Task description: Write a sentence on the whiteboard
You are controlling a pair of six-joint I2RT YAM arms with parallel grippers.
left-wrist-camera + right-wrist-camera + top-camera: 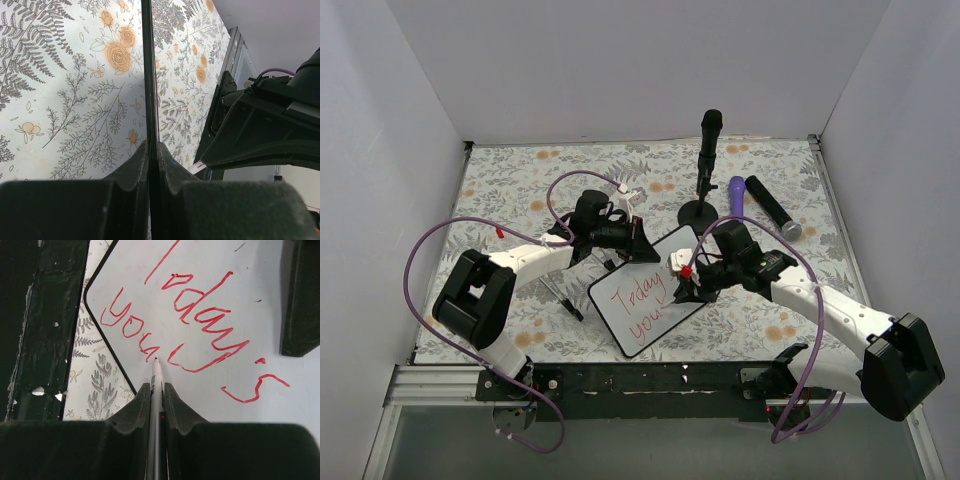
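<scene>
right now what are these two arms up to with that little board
They are writing on a whiteboard. The left gripper is shut on the whiteboard's edge and holds it up above the flowered table. The right gripper is shut on a red marker, whose tip appears to rest on the whiteboard. The red writing reads "Today's you", with the tip at the end of the last word, so the sentence looks unfinished.

Left arm [525, 258] and right arm [825, 300]: white link shells, chunky black joint housings, black wrist units. Purple cable [415, 265] loops loose along each. Matte black fingers [131, 412], notched at the tips. Same build both sides.
</scene>
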